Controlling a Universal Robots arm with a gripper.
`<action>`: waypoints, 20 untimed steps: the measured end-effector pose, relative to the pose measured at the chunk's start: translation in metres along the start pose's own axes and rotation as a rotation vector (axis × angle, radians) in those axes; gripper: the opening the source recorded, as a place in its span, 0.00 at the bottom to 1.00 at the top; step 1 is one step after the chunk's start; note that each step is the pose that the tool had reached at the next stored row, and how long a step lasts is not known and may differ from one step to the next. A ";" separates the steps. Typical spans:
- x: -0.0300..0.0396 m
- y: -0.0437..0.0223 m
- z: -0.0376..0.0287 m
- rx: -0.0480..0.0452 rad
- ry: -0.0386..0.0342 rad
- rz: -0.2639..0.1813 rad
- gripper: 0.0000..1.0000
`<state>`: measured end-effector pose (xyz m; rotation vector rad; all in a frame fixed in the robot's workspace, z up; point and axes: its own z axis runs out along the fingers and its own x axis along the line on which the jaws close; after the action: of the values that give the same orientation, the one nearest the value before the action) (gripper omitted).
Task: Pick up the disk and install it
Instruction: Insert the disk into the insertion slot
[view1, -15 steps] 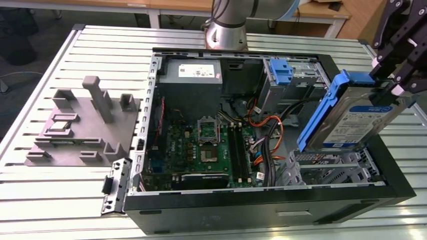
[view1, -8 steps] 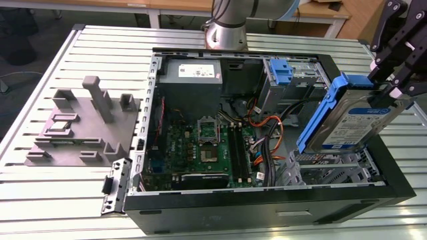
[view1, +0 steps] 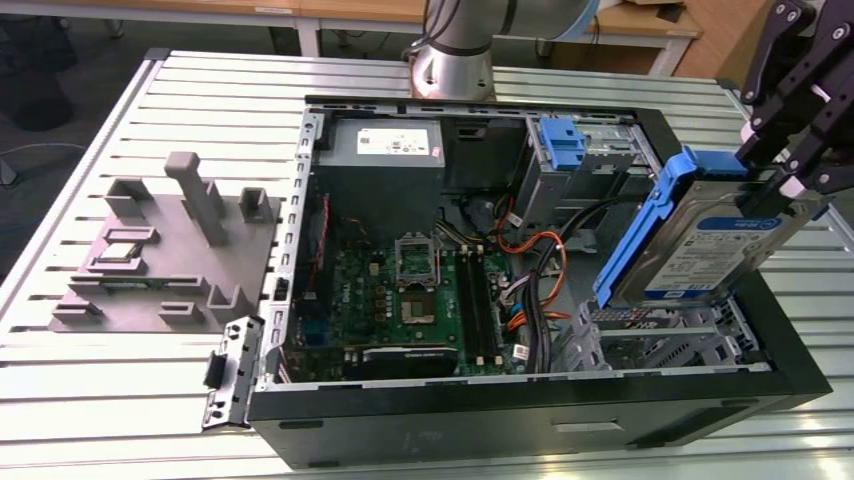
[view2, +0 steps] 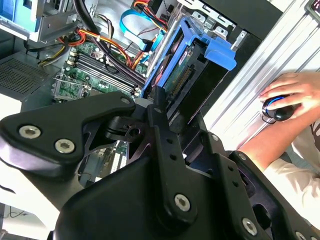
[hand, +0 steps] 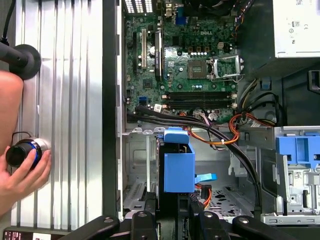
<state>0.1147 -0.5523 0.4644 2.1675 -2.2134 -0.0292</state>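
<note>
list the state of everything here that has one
computer case, lying on its side, side panel off
disk, held tilted in the air over the computer case, not installed
gripper, shut on the disk
drive cage, empty below the disk
person's hand, gripping a round knob
</note>
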 end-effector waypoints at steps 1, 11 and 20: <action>0.0000 0.0000 -0.0001 0.0000 0.0002 0.000 0.35; 0.0000 -0.0001 0.0019 0.0000 -0.0002 0.000 0.35; 0.0004 -0.0003 0.0059 0.0000 0.0000 0.000 0.35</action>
<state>0.1147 -0.5529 0.4585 2.1675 -2.2134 -0.0292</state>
